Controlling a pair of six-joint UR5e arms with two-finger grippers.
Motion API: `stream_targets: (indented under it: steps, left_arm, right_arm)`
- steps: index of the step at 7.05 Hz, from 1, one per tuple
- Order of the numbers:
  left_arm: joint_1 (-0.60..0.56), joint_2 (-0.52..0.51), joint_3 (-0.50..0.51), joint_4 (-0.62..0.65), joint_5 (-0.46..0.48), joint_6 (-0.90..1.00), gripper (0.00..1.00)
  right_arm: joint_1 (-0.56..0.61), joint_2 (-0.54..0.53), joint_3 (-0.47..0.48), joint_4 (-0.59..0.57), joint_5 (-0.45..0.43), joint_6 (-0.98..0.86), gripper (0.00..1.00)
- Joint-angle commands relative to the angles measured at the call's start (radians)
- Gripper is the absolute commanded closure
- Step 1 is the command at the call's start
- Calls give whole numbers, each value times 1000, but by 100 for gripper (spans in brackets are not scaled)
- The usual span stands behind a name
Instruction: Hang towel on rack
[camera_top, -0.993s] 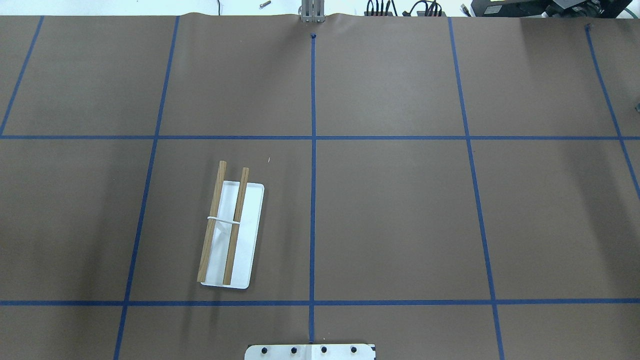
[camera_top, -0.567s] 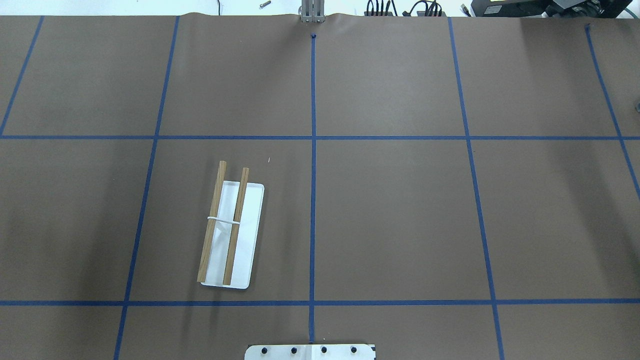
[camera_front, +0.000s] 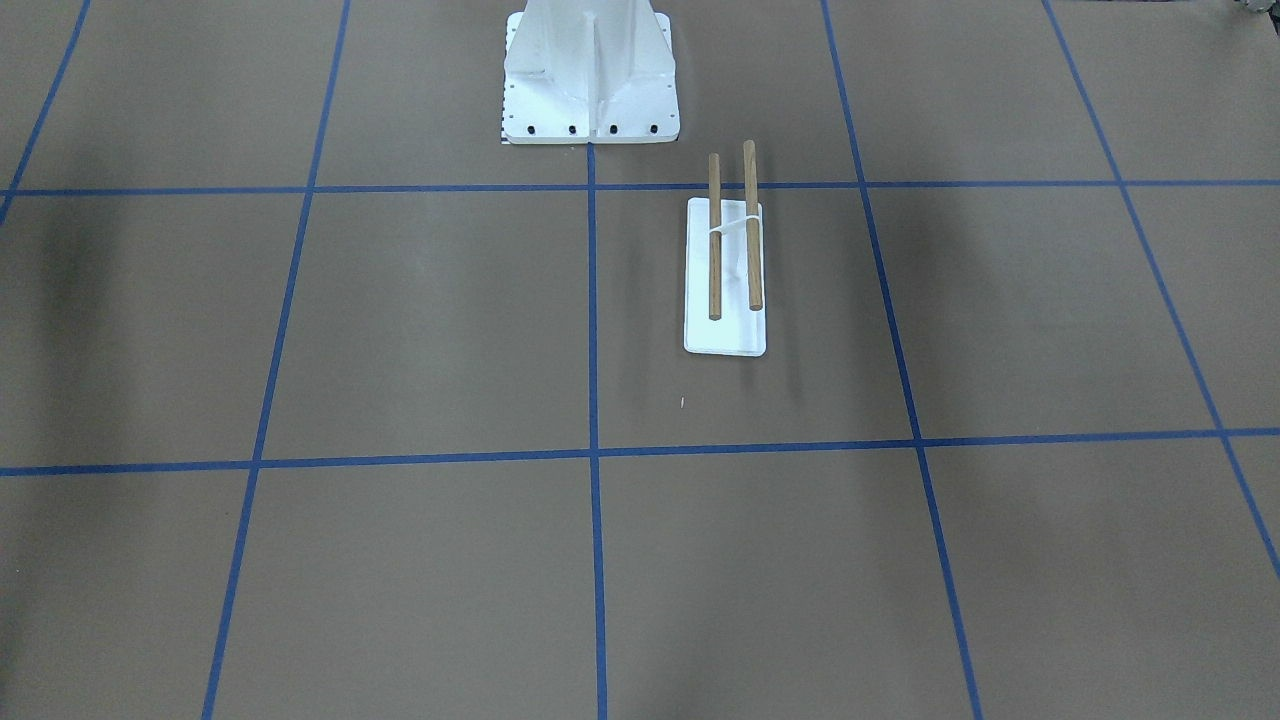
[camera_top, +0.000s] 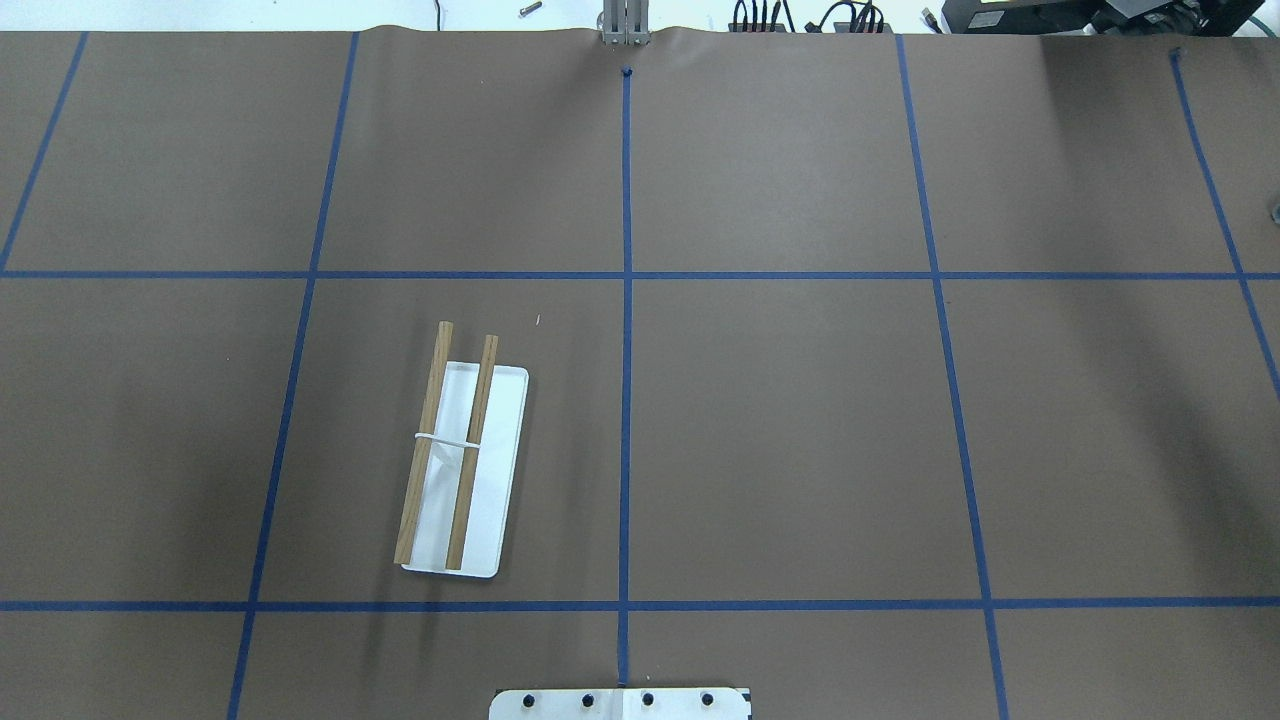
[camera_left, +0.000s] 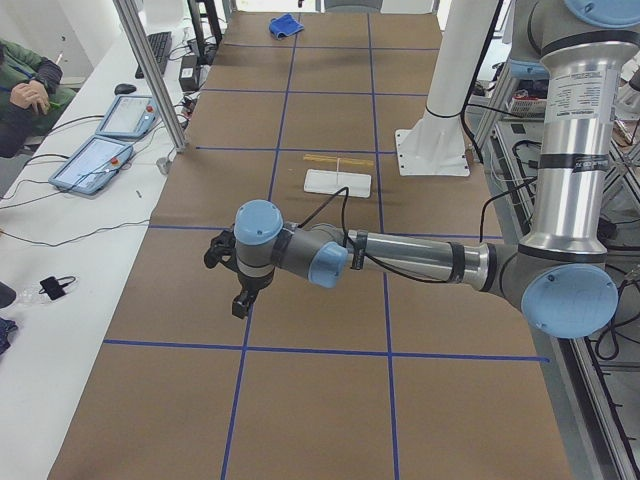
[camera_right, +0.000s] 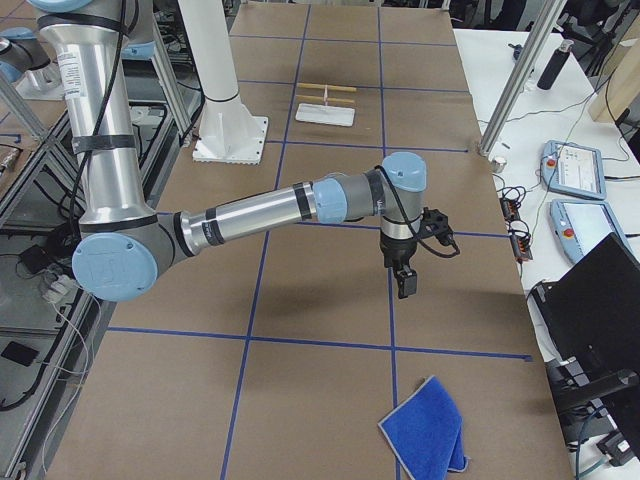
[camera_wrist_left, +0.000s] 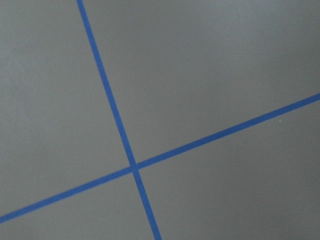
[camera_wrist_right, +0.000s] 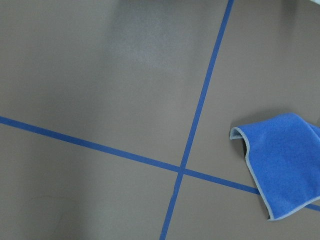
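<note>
The rack (camera_top: 497, 470) has a flat white base and two brown dowels, and it stands left of the table's centre line; it also shows in the front view (camera_front: 725, 335). The blue towel (camera_right: 428, 440) lies crumpled on the table at the robot's far right end. It also shows in the right wrist view (camera_wrist_right: 282, 160) and, far off, in the exterior left view (camera_left: 285, 25). My right gripper (camera_right: 404, 285) hangs above the table, short of the towel. My left gripper (camera_left: 240, 300) hangs above the table's left end. Both grippers are open.
The white bolted robot pedestal (camera_front: 590, 70) stands at the near edge, close to the rack. Blue tape lines (camera_top: 626, 400) grid the brown table. Operator tablets (camera_right: 570, 165) and a metal post (camera_right: 520, 75) stand along the far side.
</note>
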Motion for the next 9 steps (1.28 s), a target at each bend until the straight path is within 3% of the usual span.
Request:
stream_targets:
  steps: [1, 2, 4, 5, 6, 8, 9]
  left_arm:
    - [0, -11, 21, -201, 0, -6, 2]
    - [1, -11, 23, -205, -1, -5, 2]
    - [0, 1, 12, -206, -3, -3, 2]
    - [0, 3, 12, -206, -3, -3, 2]
    - [0, 3, 14, -206, -3, -3, 2]
    - [0, 3, 20, -206, -3, -2, 2]
    - [0, 3, 21, -206, -1, -2, 2]
  right_arm:
    - [0, -7, -44, 55, 3, -2, 0]
    - [0, -9, -136, 189, 6, -11, 0]
    - [-5, 32, -503, 607, 4, -5, 0]
    - [-8, 104, -664, 696, 0, -13, 0]
    - [-26, 155, -759, 724, -14, -14, 0]
    - [-82, 205, -828, 724, -164, -5, 0]
    - [-89, 223, -874, 726, -177, -8, 1]
